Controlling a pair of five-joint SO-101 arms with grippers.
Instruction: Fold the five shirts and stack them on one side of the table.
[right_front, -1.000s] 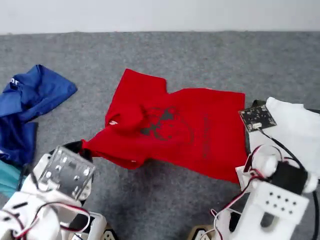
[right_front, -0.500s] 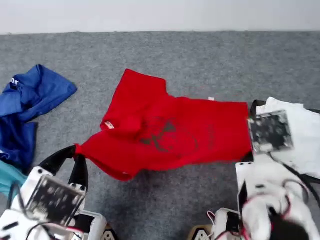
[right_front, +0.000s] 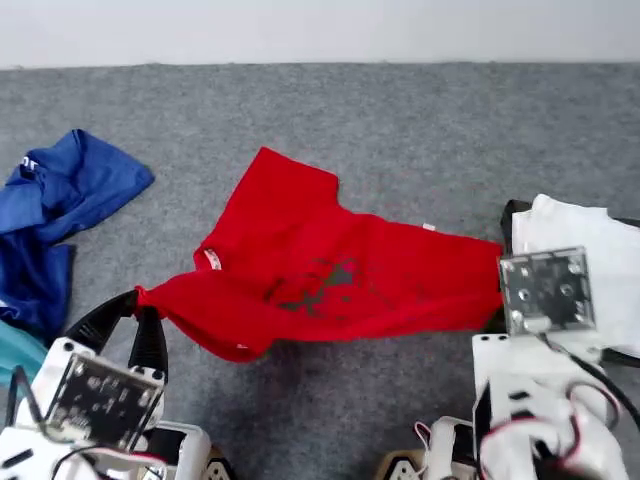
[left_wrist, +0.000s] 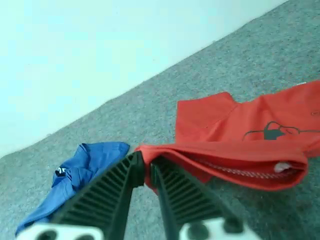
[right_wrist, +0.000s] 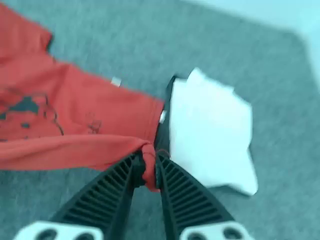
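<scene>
I have the red shirt (right_front: 330, 270) gripped at both ends of its near edge. In the left wrist view my left gripper (left_wrist: 146, 165) is clamped on a bunched corner of red cloth at the sleeve end, its fingers pressed together on the fabric. From the high view that same gripper (right_front: 141, 306) sits at the shirt's near left corner. My right gripper (right_wrist: 148, 167) is closed tight on the corner of the other end, with a small wad of red cloth pinched between its tips.

The shirt stretches between the two grippers in the middle of the grey surface (right_front: 420, 130). Its near edge is rolled over into a fold. The far sleeve and the dark print on the chest lie flat and face up.

A white shirt (right_front: 590, 260) lies folded at the right side, just beside the red shirt's end, with something dark under its edge that I cannot make out. A crumpled blue shirt (right_front: 60, 200) lies well apart on the left, and a bit of teal cloth (right_front: 12, 355) lies at the edge below it
</scene>
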